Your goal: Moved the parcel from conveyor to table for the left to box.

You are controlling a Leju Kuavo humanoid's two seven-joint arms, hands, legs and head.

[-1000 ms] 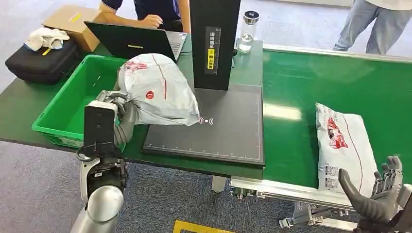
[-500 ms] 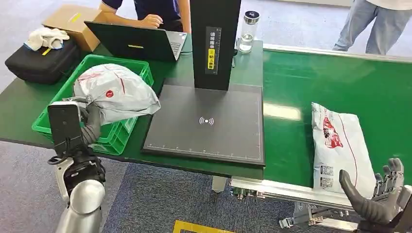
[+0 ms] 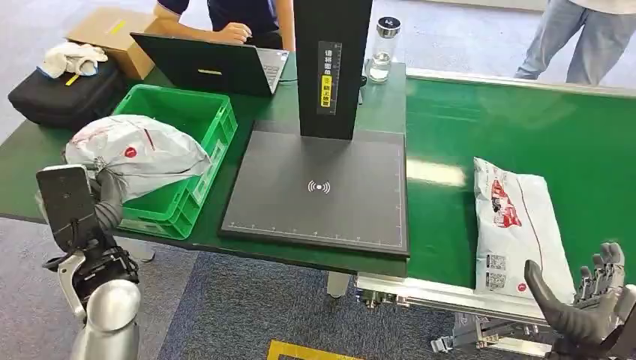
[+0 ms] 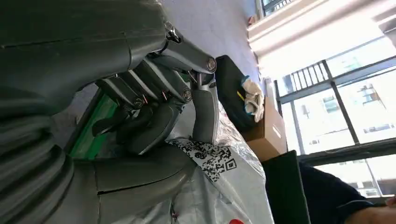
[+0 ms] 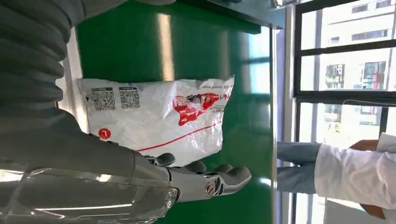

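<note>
1. Two grey-white plastic mailers are in play: a crumpled held parcel (image 3: 139,154) at the green crate (image 3: 196,120), and a flat second parcel (image 3: 521,225) on the green conveyor belt (image 3: 517,127).
2. Left hand (image 3: 105,196) grips the held parcel from below, its thick thumb and dark fingers (image 4: 154,116) curled tight into the plastic beside a printed QR label (image 4: 210,158).
3. That parcel hangs over the crate's near left corner, partly above the crate's interior and partly past its rim; whether it touches the rim cannot be told.
4. Right hand (image 3: 592,300) sits at the belt's near edge, fingers spread and upright, thumb angled out, holding nothing.
5. Seen from the right wrist, the fingertips (image 5: 233,177) lie just beside the second parcel's long edge; contact cannot be confirmed.
6. Second parcel lies flat with its red logo up and two code labels at the end nearest the robot.
7. Between crate and belt sits a black scanning platform (image 3: 322,187) with a tall black column (image 3: 330,60).
8. At the table's far side stand an open laptop (image 3: 210,64), a clear bottle (image 3: 381,49), a black case (image 3: 64,94) and a cardboard box (image 3: 112,34).
9. One person sits behind the laptop; another stands beyond the belt.
</note>
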